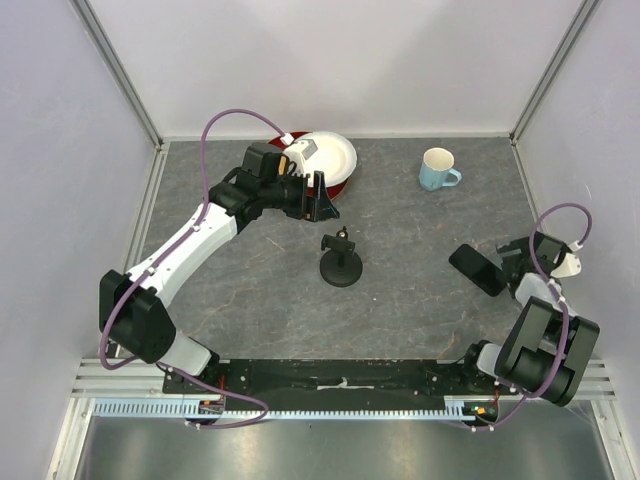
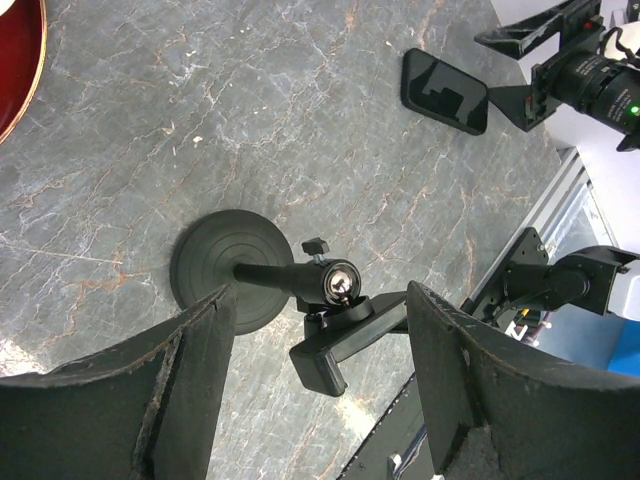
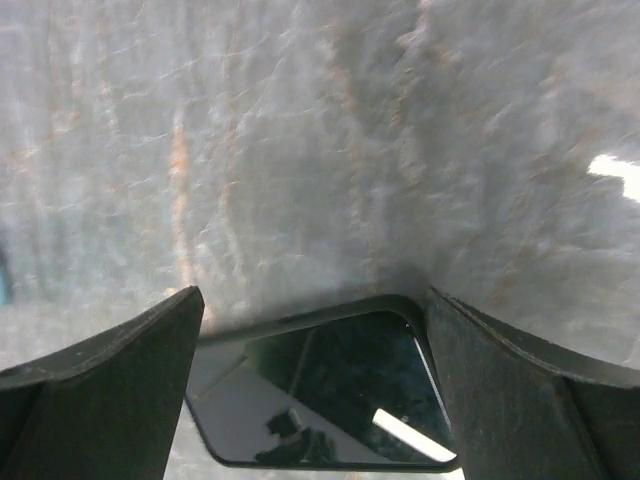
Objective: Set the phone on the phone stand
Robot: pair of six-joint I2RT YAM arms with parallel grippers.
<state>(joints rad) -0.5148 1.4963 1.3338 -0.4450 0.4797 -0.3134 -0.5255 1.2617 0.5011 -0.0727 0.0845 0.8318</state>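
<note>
Top external view: the phone stand [image 1: 340,262] stands upright near the middle of the grey marbled tabletop [image 1: 420,320], with its disc base flat and its clamp head uppermost. The phone [image 1: 476,268] lies flat on the tabletop to the stand's right, well apart from it. The right gripper [image 1: 506,266] sits at the phone's outer end. The left gripper [image 1: 318,202] hangs beyond the stand, beside a white plate [image 1: 330,155] stacked on a red plate [image 1: 342,186]. A blue mug [image 1: 437,169] stands toward the back right. Left wrist view: the left jaws are spread wide and hold nothing; the stand's base and clamp head show below, between them. Right wrist view: the right jaws are likewise wide open, one on each side of the phone's end, which lies glossy face up. Whether either finger touches the phone cannot be told.
</note>
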